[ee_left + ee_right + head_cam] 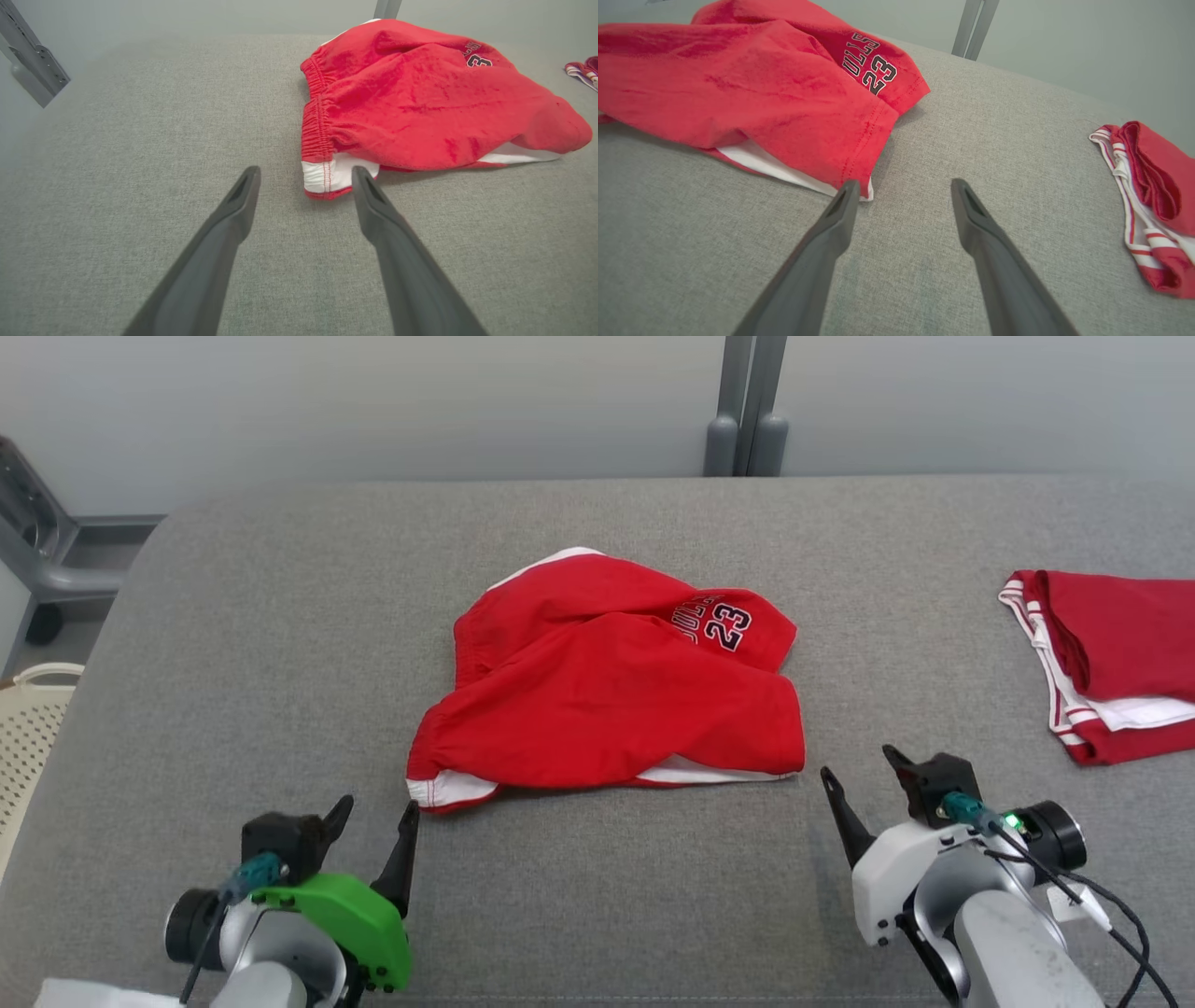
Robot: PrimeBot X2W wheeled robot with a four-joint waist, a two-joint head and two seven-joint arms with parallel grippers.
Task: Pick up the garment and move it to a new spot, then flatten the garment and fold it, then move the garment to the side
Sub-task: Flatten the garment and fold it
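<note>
Setup here is a flat grey woven-fabric tabletop (597,896) with rounded far corners. A crumpled pair of red basketball shorts with white trim and a "23" print (607,700) is lying bunched up on it, not flattened at all.

Everything else, going off the shorts:
- Behind them there's a plain pale grey wall (373,401) with a grey metal post (747,401) running up it.
- Way off to their left, past the table edge, are a grey metal frame (37,551) and a cream perforated plastic basket (28,728).
- Well to their right, on the same fabric, sits a second red garment with white striped trim (1120,653), folded.

The left gripper with the green housing (379,803) is just in front of the shorts' near-left corner. Its fingers are spread wide with nothing between them. In its wrist view the white-trimmed corner lies right at the fingertips, and I can't tell if it's touching.

The right gripper with the white housing (857,763) is just beside the near-right hem corner. It's also spread wide and empty, and in its wrist view one fingertip sits right at that hem.
</note>
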